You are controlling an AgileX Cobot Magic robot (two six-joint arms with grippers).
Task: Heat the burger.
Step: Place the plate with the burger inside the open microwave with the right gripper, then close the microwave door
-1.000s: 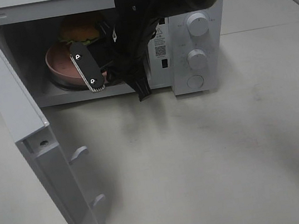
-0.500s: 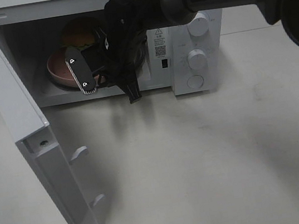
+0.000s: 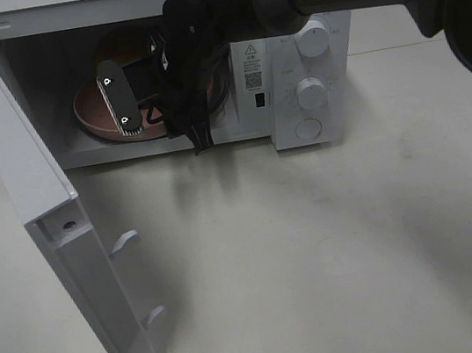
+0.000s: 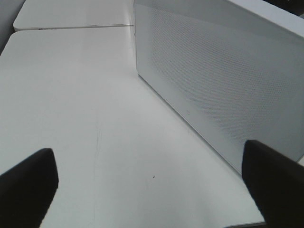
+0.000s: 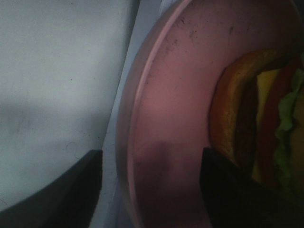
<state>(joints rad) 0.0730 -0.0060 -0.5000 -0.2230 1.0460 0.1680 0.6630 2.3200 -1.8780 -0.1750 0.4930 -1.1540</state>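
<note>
Burger (image 3: 121,43): exterior high view, upper left of the frame, inside the open microwave (image 3: 306,50), on the pink plate (image 3: 88,105). Only a sliver of brown bun shows above the right tool (image 3: 156,117); the rest is behind the arm.
- Right tool reaches into the cavity with its jaws spread wide, one finger over the plate, the other down at the cavity's front edge. Nothing looks clamped.
- Judgement: the load is already placed for heating and the spread jaws fit a release.
- Door (image 3: 31,171) hangs fully open at the left of the frame, so the chamber is unsealed. Closing the door and setting the knobs are not yet done.
- Left tool does not appear in this view. The table (image 3: 317,244) in front carries only the microwave.

Left wrist view:
- Left tool (image 4: 149,171) is wide open and holds nothing, with bare table (image 4: 71,95) between its fingers.
- White dotted panel (image 4: 213,85) stands just ahead. Probably the door's outer face, but I cannot confirm it. Burger not visible here.

Right wrist view:
- Right tool (image 5: 149,156) has its fingers well apart. The plate (image 5: 161,95) rim runs between them, with no visible pinch.
- Burger (image 5: 266,114) is seen side-on, showing bun, cheese, tomato and lettuce, and it is cut off by the frame edge.
- Lighting is dim. I cannot tell whether either finger touches the plate.
</note>
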